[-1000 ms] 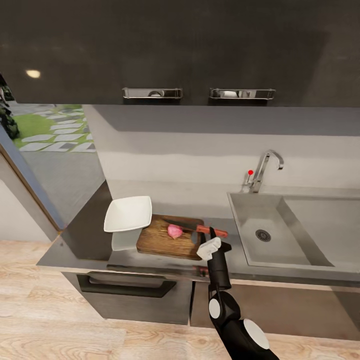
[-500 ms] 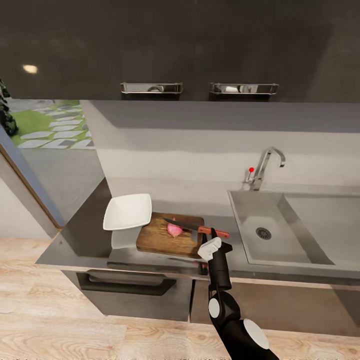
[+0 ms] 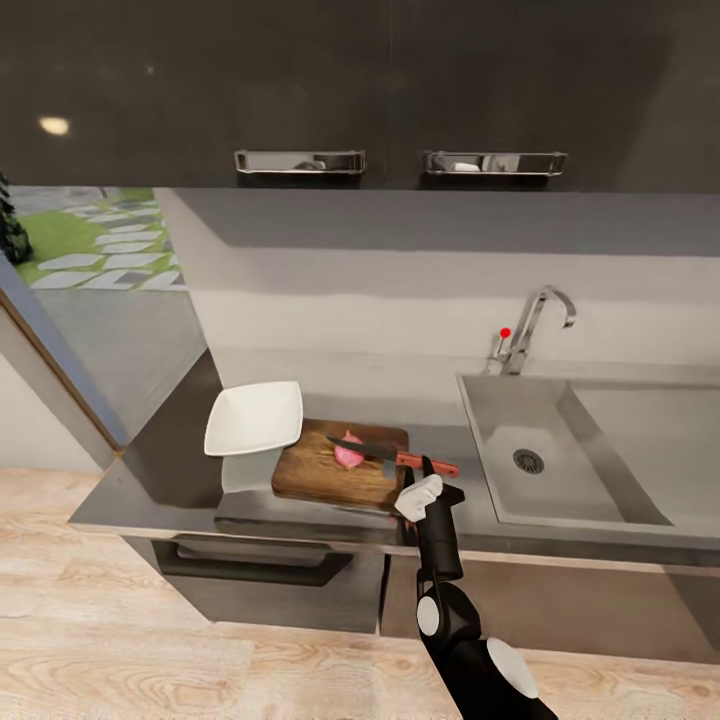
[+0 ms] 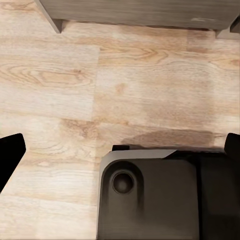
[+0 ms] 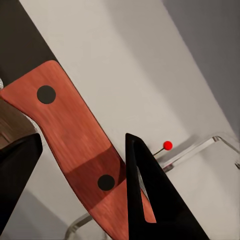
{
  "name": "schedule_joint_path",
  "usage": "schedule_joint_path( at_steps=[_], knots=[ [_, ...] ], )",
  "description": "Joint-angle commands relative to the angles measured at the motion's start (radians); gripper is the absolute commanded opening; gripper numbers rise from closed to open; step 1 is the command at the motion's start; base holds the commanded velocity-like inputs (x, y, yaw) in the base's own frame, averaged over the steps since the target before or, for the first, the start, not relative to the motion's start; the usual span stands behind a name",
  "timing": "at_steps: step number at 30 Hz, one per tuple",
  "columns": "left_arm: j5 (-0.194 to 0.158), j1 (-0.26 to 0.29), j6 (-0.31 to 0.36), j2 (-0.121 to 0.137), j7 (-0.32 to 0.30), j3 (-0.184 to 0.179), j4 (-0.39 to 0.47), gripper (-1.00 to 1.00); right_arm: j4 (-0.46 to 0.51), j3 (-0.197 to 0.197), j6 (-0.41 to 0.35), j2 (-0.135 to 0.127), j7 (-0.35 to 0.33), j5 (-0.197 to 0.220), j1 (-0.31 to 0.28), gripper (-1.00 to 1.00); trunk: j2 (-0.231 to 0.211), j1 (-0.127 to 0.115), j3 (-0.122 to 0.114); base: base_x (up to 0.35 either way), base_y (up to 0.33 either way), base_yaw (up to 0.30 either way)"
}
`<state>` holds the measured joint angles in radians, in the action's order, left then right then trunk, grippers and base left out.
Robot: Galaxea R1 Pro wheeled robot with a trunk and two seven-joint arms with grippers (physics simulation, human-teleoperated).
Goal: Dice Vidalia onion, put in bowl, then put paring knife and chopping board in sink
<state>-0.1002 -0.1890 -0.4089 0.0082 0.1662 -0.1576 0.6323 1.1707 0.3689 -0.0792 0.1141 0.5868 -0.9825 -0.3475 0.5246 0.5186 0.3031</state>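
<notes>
On the dark brown chopping board [image 3: 318, 470] lies the pink Vidalia onion [image 3: 349, 456]. The paring knife [image 3: 385, 456] reaches over the board, its dark blade crossing the onion's upper part. My right gripper [image 3: 427, 468] is at the board's right end, shut on the knife's reddish-brown handle [image 5: 75, 145], which runs between the two black fingers [image 5: 147, 200]. Left of the board, on the grey countertop [image 3: 438, 437], stands the white square bowl [image 3: 255, 418]. To the right lies the steel sink [image 3: 482, 440]. My left gripper [image 4: 120, 147] hangs over the wooden floor, open.
A chrome tap [image 3: 530, 325] with a red knob [image 3: 505, 332] stands behind the basin, whose drainboard wing [image 3: 650, 440] extends right. Dark upper cabinets [image 3: 360, 90] hang above. A drawer bar handle [image 3: 255, 570] sits under the counter's front edge. My own dark base [image 4: 150, 200] is below the left gripper.
The whole picture has shifted a little, so the camera moved. The knife's blade, which met the onion's top edge before, now crosses its upper part. Bowl, board and onion stay put.
</notes>
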Motion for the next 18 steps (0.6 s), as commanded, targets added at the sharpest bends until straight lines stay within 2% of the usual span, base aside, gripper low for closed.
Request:
schedule_joint_path(
  at_steps=[1, 10, 18],
  knots=[
    [-0.01, 0.0, -0.002, 0.001, 0.005, -0.006, 0.001, 1.0, 0.0, 0.001, -0.008, 0.0, 0.004, -0.01, -0.001, -1.0, 0.001, 0.0, 0.003, 0.0, 0.0, 0.0],
    [-0.01, 0.0, -0.002, 0.001, 0.005, -0.006, 0.001, 1.0, 0.0, 0.001, -0.008, 0.0, 0.005, -0.01, -0.001, -1.0, 0.001, 0.0, 0.008, 0.009, 0.0, 0.0],
    [-0.01, 0.0, -0.002, 0.001, 0.005, -0.006, 0.001, 1.0, 0.0, 0.001, -0.008, 0.0, 0.005, -0.01, -0.001, -1.0, 0.001, 0.0, 0.008, 0.199, 0.0, 0.0]
  ],
)
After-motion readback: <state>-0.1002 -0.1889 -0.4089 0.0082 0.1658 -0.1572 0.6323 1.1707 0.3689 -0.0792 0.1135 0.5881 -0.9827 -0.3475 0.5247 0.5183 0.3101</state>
